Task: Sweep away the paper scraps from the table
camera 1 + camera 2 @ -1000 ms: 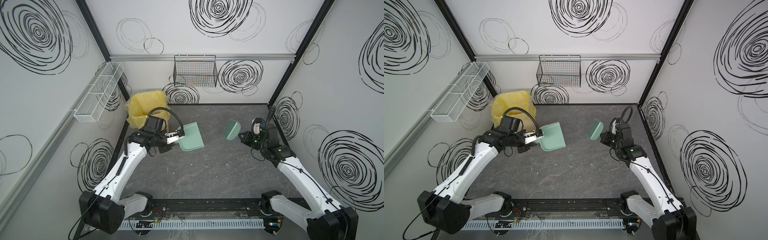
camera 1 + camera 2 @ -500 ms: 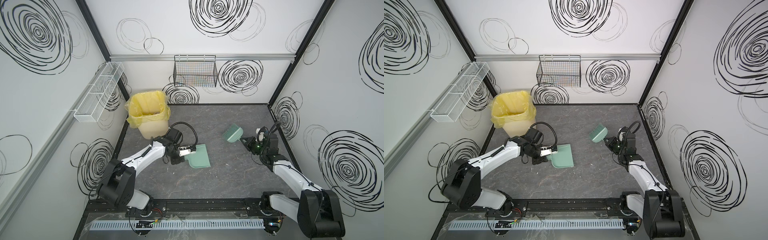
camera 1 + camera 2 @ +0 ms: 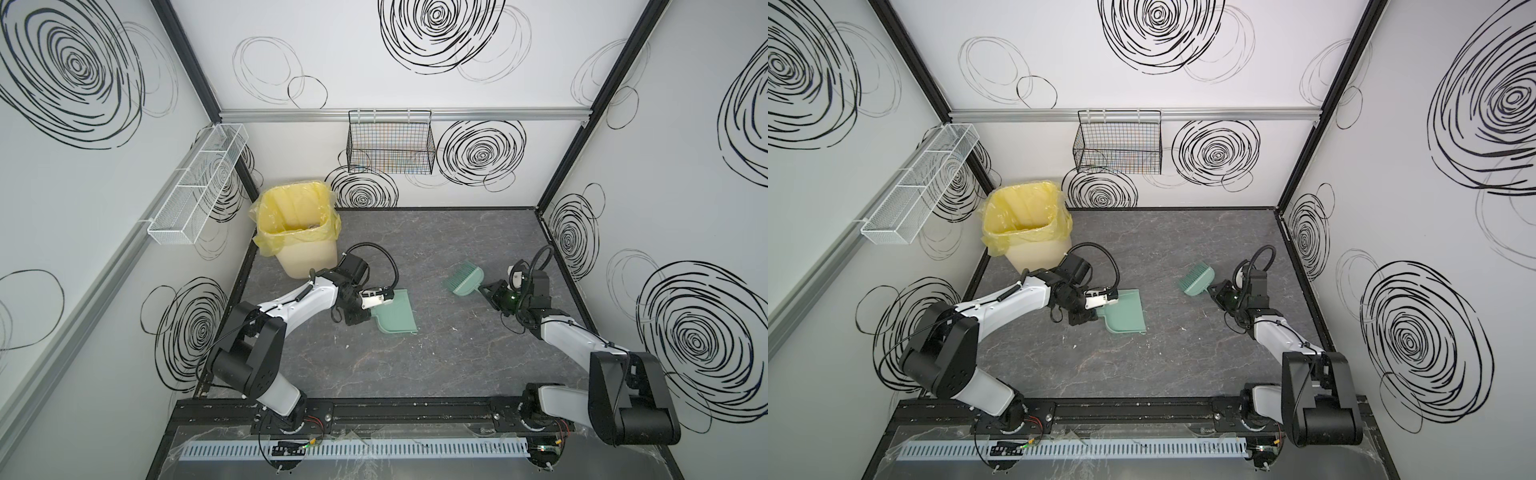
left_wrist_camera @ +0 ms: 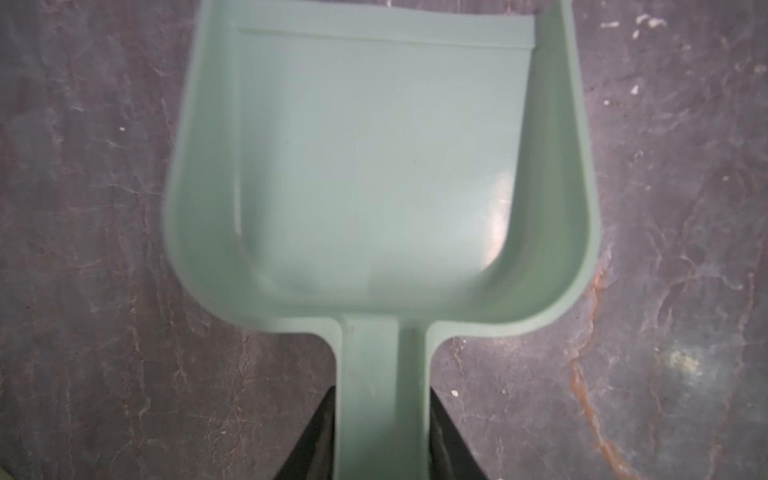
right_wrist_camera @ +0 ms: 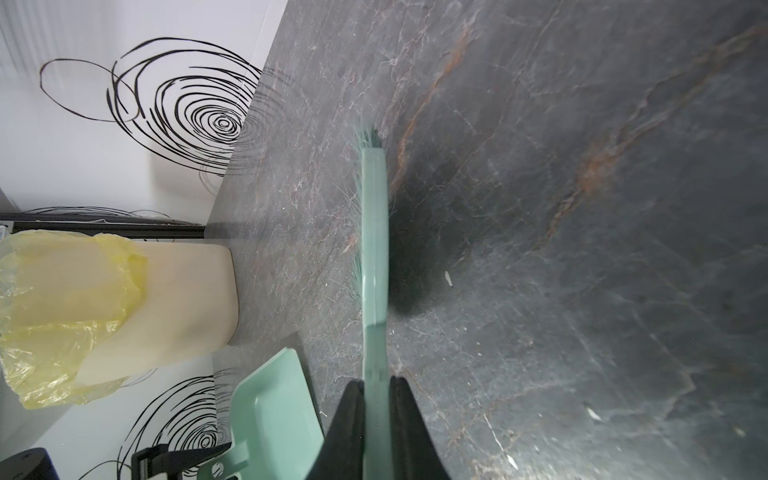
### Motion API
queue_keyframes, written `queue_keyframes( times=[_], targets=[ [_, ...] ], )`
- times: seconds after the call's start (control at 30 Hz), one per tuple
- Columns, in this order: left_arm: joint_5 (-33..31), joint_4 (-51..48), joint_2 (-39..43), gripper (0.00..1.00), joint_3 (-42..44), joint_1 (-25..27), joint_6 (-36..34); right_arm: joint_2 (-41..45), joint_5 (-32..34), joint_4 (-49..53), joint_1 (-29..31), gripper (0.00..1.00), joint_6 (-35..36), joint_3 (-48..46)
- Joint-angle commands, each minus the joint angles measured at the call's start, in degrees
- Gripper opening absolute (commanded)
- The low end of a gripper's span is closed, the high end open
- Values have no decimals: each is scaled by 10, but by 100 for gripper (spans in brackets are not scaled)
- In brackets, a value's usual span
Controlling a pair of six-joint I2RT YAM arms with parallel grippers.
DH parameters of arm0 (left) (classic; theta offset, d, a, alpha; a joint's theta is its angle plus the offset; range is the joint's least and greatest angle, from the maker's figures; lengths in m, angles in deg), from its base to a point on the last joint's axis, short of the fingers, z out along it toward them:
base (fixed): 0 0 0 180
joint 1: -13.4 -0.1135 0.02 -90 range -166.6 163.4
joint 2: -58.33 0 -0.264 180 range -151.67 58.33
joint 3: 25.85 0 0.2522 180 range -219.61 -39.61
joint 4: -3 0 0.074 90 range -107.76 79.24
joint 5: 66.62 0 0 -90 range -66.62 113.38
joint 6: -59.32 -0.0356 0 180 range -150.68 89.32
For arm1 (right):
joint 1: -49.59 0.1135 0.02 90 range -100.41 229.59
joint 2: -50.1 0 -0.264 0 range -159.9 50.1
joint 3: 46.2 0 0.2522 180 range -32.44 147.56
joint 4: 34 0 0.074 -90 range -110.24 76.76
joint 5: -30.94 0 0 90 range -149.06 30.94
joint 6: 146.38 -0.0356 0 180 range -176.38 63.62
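Flat on the dark grey table [image 3: 415, 374] lies a mint-green dustpan [image 3: 397, 316] [image 3: 1125, 313], empty in the left wrist view [image 4: 374, 166]. My left gripper [image 3: 387, 296] [image 4: 380, 399] is shut on its handle, one black finger on each side. To the right, my right gripper [image 3: 486, 289] [image 5: 376, 382] is shut on the handle of the green brush [image 3: 465, 280] [image 5: 374, 249]. The brush is held on edge low over the table, bristles toward the back wall. The paper scraps are in view; they dot the table as small white bits.
A cream bin with a yellow liner [image 3: 305, 257] [image 5: 124, 291] stands at the back left, just behind the left arm. A black wire basket [image 3: 390, 145] hangs on the back wall. A white wire shelf [image 3: 195, 187] hangs on the left wall.
My left arm has carried the dustpan away from the bin, toward the front, and down onto the table. My right arm has lowered and drawn the brush slightly nearer.
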Motion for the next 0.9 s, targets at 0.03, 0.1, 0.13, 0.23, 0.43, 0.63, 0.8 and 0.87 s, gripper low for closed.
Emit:
queue_keyframes(
  times=[0.03,0.1,0.13,0.23,0.43,0.63,0.8,0.87],
  targets=[
    [-8,0,-14,42,-35,-2,3,9,11,18,-7,35,21,-13],
    [-8,-3,-22,42,-43,-4,1,8,11,25,-8,41,26,-12],
    [-9,-4,-26,42,-47,-5,1,8,11,29,-8,43,28,-12],
    [-8,-10,-34,45,-57,-9,-1,12,15,41,-8,54,33,-11],
    [68,-47,6,82,-93,-52,-5,50,48,102,-8,68,59,-9],
    [235,-54,97,96,-124,-165,21,102,118,195,-3,92,87,-9],
    [311,119,195,96,-52,-267,168,174,181,260,-2,94,101,-10],
    [312,251,246,97,19,-304,286,210,202,269,-2,97,110,-3]
  ],
)
